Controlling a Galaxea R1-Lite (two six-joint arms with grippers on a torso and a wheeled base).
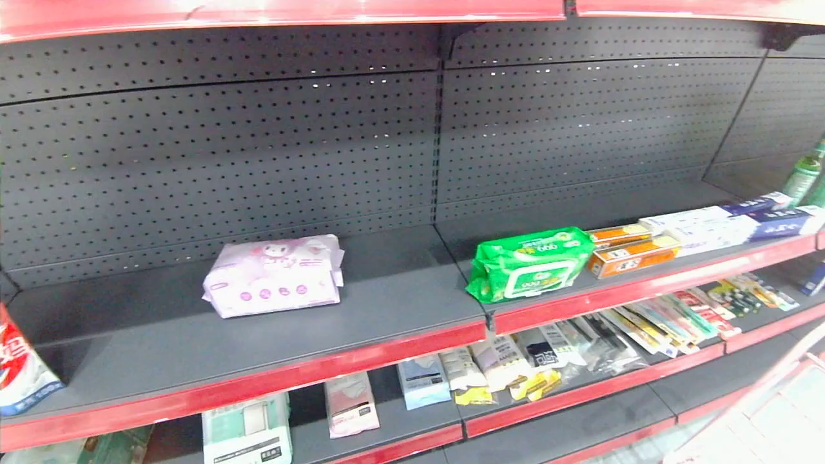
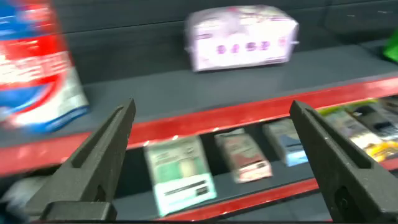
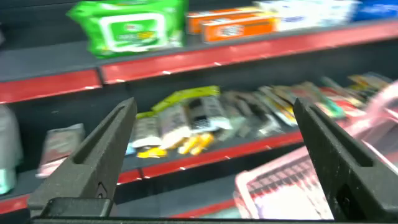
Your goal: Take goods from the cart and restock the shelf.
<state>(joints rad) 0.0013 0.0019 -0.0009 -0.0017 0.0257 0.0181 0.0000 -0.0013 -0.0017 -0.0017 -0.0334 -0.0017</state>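
- Shelving stands ahead in the head view: a grey metal shelf with a red front edge (image 1: 361,357) carries a pink soft pack of wipes (image 1: 274,275) on its left bay. A green soft pack of wipes (image 1: 528,263) lies on the right bay, just beside some orange cardboard boxes (image 1: 628,252). The corner of a pink wire cart (image 1: 760,412) sits low at the right, below the shelf.
- Left wrist view: the left hand (image 2: 211,107) is spread wide with nothing between its fingers. It faces the shelf's red edge, with the pink pack beyond it on the board.
- Right wrist view: the right hand (image 3: 212,106) is equally wide and empty. It is held low before the lower shelves, with the cart near it and the green pack above.
- Step, as I judge it: between placements, with a fresh pick due. The next move calls for turning to the cart, most likely with the right hand, and closing squarely on one item. What the cart holds cannot be made out.
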